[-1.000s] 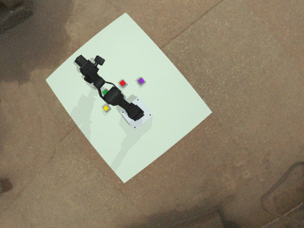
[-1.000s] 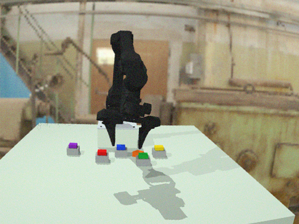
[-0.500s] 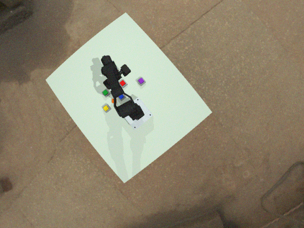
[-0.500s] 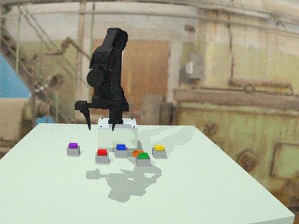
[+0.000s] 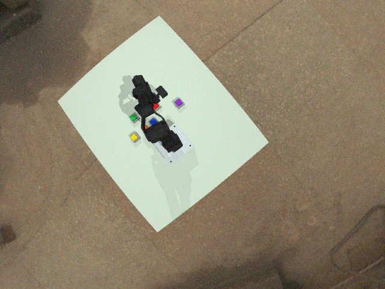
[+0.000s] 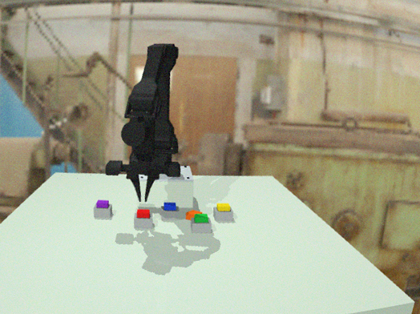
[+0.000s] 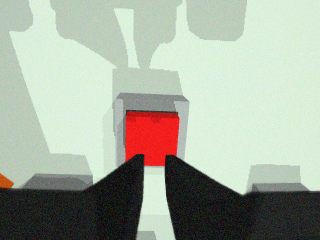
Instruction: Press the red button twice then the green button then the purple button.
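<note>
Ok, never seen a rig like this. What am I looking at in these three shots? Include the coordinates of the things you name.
One black jointed robot arm [image 5: 157, 132] [image 6: 158, 109] on a white box-shaped base [image 5: 183, 148] [image 6: 185, 188], standing on a pale green tabletop [image 5: 217, 124] [image 6: 184, 294]. The top view looks down from overhead; the exterior view faces the arm from across the table. The wrist view looks past the two black claw [image 5: 155, 105] [image 6: 142, 201] [image 7: 154, 156] fingers.

Around the arm sit five grey-based push-buttons with square caps: red [image 5: 156, 106] [image 6: 143, 213] [image 7: 152, 137], green [image 5: 133, 117] [image 6: 200, 218], blue, yellow and purple [image 5: 178, 102] [image 6: 102, 204]. There's also a partly hidden orange object.

The claw is nearly closed above the red one, holding nothing.
</note>
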Controlling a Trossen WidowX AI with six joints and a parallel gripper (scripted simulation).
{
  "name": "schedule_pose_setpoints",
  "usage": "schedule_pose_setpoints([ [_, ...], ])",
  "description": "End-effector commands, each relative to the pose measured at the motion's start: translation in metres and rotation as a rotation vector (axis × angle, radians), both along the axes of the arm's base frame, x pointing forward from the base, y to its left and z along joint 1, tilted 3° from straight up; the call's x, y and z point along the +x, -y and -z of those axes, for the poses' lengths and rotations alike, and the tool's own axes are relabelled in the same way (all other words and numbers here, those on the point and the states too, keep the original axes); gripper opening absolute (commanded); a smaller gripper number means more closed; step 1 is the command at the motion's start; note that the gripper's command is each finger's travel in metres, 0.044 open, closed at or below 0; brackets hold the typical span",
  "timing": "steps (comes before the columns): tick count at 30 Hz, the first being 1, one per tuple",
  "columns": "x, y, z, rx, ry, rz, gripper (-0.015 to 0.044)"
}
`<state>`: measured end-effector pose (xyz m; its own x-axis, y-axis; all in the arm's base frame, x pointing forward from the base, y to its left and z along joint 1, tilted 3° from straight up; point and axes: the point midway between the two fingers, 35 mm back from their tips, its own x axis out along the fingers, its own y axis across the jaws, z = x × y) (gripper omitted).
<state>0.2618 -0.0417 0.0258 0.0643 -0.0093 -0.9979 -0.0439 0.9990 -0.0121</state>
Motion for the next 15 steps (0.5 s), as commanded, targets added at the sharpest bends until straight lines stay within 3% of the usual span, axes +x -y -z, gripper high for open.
schedule_pose_setpoints([
  [1, 0.0, -0.001, 0.0, 0.005, 0.002, 0.003, 0.002],
  [15, 0.002, 0.0, 0.017, 0.005, 0.002, 0.003, 0.002],
])
